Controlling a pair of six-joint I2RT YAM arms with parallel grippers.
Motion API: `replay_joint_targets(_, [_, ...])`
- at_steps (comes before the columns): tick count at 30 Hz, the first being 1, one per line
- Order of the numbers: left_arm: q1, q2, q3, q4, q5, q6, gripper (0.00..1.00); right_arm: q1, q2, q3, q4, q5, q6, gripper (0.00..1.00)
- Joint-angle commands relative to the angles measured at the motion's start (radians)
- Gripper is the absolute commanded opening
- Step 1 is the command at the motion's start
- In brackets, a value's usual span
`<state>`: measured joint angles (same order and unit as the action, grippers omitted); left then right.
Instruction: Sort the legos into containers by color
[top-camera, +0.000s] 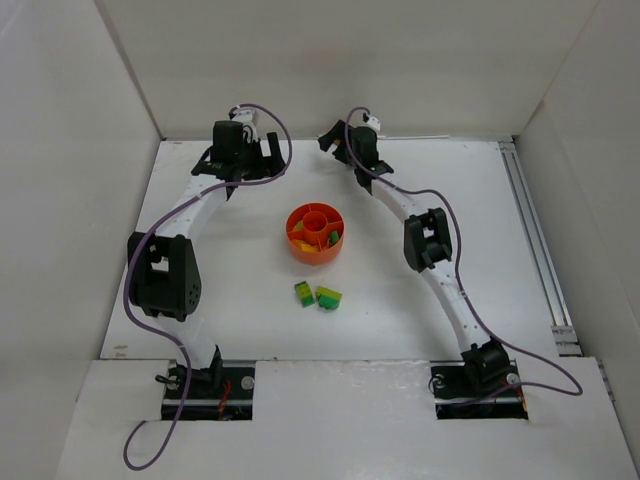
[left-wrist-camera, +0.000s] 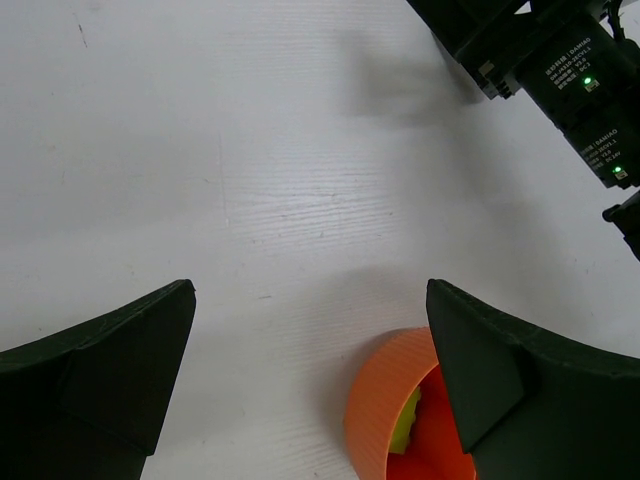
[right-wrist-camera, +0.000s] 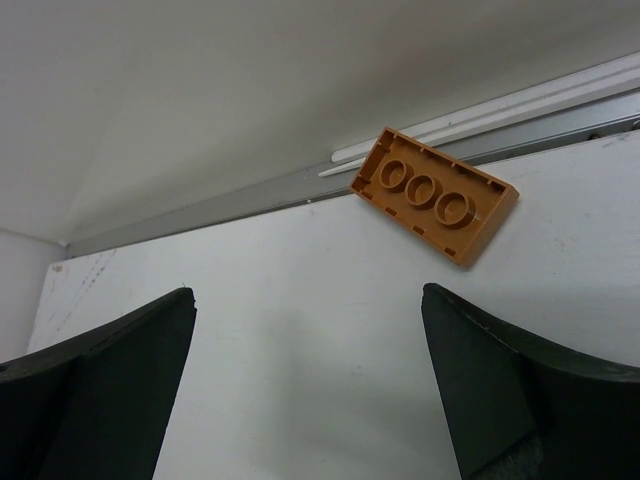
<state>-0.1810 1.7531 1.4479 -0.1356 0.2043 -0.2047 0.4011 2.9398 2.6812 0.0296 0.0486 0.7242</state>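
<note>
Both grippers had their fingers wide apart and held nothing. From the top view, the left gripper (top-camera: 243, 152) and the right gripper (top-camera: 345, 140) were near the far wall, well apart from each other, above the white table (top-camera: 450, 180). The orange dish (top-camera: 316, 256) stood in the middle of the table, between the two arms. In its ring sections lay some yellow and green pieces (top-camera: 333, 238); how many there were I could not tell. Two legos (top-camera: 304, 293) lay on the table on the near side of the dish, just beside each other and apart from the dish. Both looked green and yellow.

From the left wrist view, the two dark fingers (left-wrist-camera: 110, 370) were spread, and bare table and part of the orange dish showed between them. The orange dish was at the bottom edge, partly hidden behind the finger on the right side of the picture. A lime piece (left-wrist-camera: 408, 425) was in one section of it. A black part of the other arm (left-wrist-camera: 560, 60), with small green lights, was in the upper right corner.

From the right wrist view, the fingers (right-wrist-camera: 100, 380) were also spread with nothing between them. An orange-brown flat brick (right-wrist-camera: 435, 193) lay ahead of them, hollow side up with three round tubes showing, close to a metal rail (right-wrist-camera: 250, 195).
</note>
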Motion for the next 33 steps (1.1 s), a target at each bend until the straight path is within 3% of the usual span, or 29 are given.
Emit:
replay_joint_targets(1, [0.005, -0.038, 0.02, -0.004, -0.014, -0.012, 0.99, -0.01, -0.079, -0.006, -0.031, -0.007, 0.007, 1.0])
replay_joint_targets(8, [0.005, -0.029, 0.019, 0.011, -0.014, -0.012, 0.99, -0.01, -0.117, -0.024, 0.111, -0.032, -0.072, 1.0])
replay_joint_targets(13, [0.014, -0.029, 0.009, 0.021, -0.005, -0.012, 0.99, -0.01, -0.117, -0.011, 0.122, 0.013, -0.081, 1.0])
replay_joint_targets(25, [0.023, 0.022, 0.046, 0.03, 0.032, -0.012, 0.99, -0.01, -0.007, 0.065, 0.19, 0.106, -0.062, 1.0])
replay_joint_targets(33, [0.032, 0.068, 0.078, 0.001, 0.041, -0.012, 0.99, -0.01, 0.061, 0.088, 0.247, 0.083, -0.011, 1.0])
